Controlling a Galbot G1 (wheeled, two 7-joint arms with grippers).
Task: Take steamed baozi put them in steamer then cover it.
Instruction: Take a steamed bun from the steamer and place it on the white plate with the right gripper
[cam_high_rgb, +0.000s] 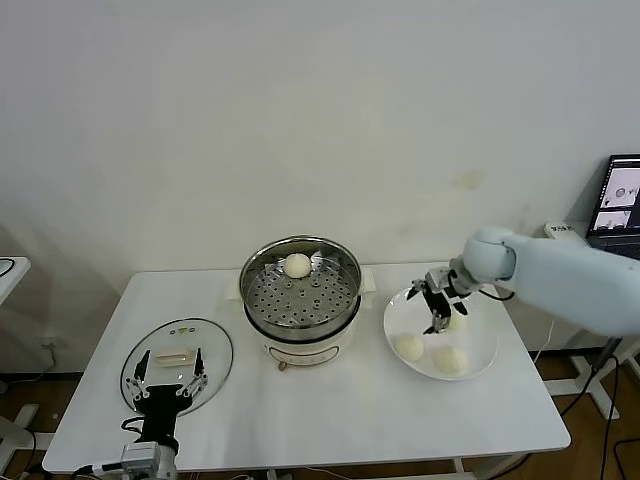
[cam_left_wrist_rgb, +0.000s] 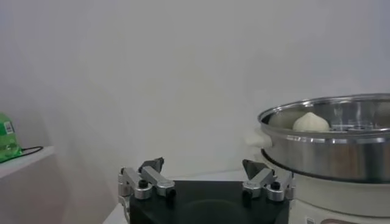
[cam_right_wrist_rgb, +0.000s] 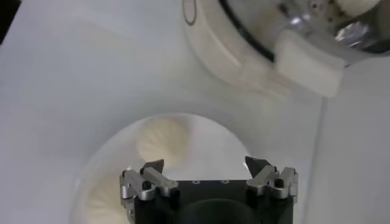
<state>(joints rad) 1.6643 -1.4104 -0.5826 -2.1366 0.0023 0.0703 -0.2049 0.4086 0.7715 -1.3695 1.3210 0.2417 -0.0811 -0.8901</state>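
Lying at lower left of the head view, on the white rectangular counter (cam_high_rgb: 300, 410): the round clear glass cover (cam_high_rgb: 177, 365) with its metal rim and whitish bar handle, flat on the surface. Hovering just at the cover's near edge, at the bottom left of the frame: the left claw (cam_high_rgb: 168, 385), jaws standing wide and gripping nothing; in the left wrist view the same left claw (cam_left_wrist_rgb: 205, 176) showing both fingertips spread well apart with only air between them.

Sitting at centre frame: the round shiny stainless-steel steamer (cam_high_rgb: 300, 300) on its white base, uncovered, perforated tray showing. Resting at the far side of that tray: one smooth creamy-white steamed baozi (cam_high_rgb: 297, 265), also peeking over the rim in the left wrist view (cam_left_wrist_rgb: 311, 122).

Lying right of the steamer, close beside it: a flat round white plate (cam_high_rgb: 478, 368). Remaining on the plate: three more creamy-white buns (cam_high_rgb: 409, 346), two toward the near edge and one farther back. Reaching in from the right edge of the frame: the pale right arm (cam_high_rgb: 570, 280), its right claw (cam_high_rgb: 440, 305) pointing down over the plate's far side, next to the rear bun, jaws spread wide and holding nothing. Showing below the open fingertips in the right wrist view: right claw (cam_right_wrist_rgb: 206, 173) above the plate, one bun (cam_right_wrist_rgb: 163, 140) near one fingertip.
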